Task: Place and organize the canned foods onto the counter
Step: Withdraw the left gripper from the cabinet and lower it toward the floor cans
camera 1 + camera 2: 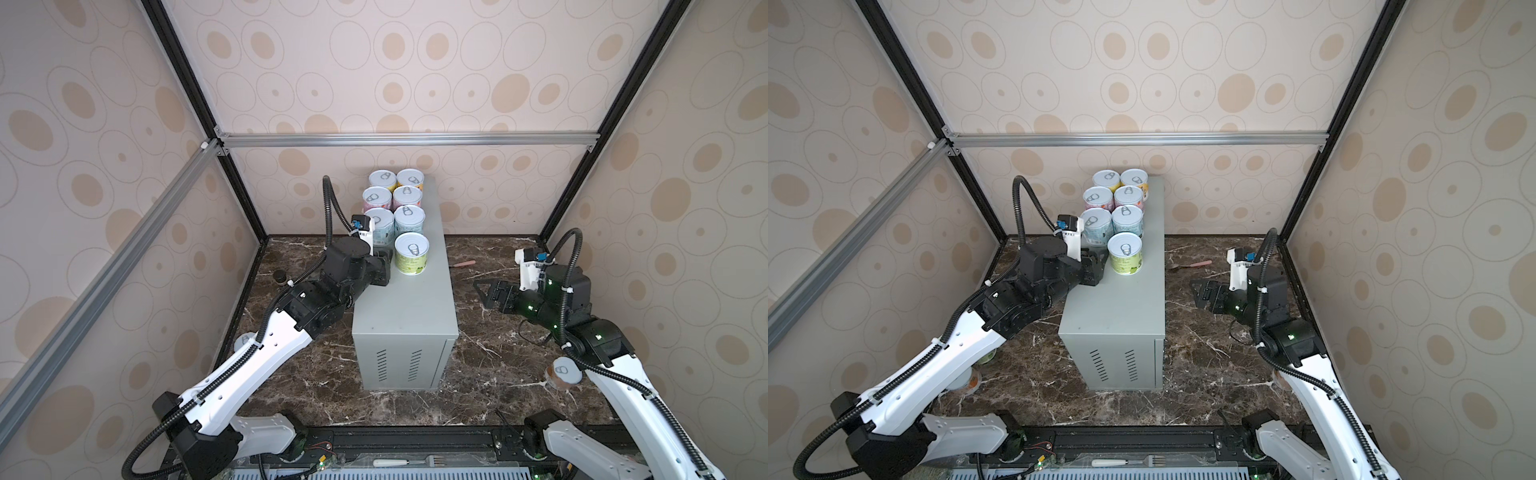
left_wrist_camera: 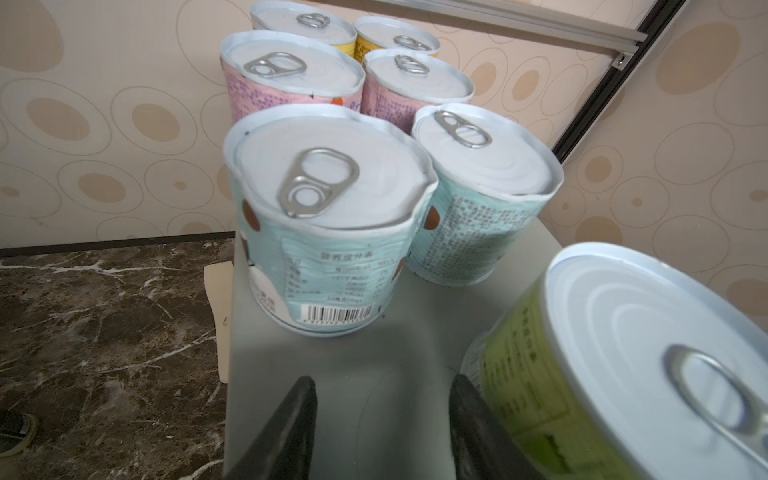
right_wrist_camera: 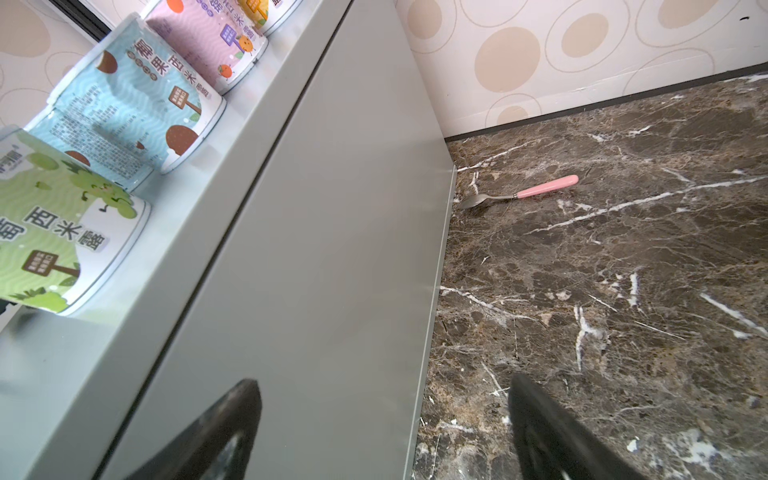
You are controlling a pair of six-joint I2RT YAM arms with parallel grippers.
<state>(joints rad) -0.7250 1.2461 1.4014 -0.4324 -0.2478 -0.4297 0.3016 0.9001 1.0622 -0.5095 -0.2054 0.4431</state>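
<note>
Several cans stand in two rows at the far end of the counter [image 1: 405,307], a tall grey box: yellow at the back, then pink, then light blue. A green can [image 1: 411,253] [image 2: 602,374] stands alone nearest me, in the right row. My left gripper [image 1: 384,266] [image 2: 382,399] hovers over the counter top just left of the green can, open and empty, one finger close beside the can. The near light blue can [image 2: 328,232] is straight ahead of it. My right gripper [image 1: 482,295] [image 3: 386,399] hangs open and empty, high beside the counter's right wall.
More cans sit on the dark marble floor: one [image 1: 563,372] under my right arm, two [image 1: 971,380] under my left arm. A pink-handled spoon [image 3: 540,191] lies right of the counter. A small dark-capped bottle [image 1: 280,276] stands at the left. A fork [image 1: 411,462] lies on the front rail.
</note>
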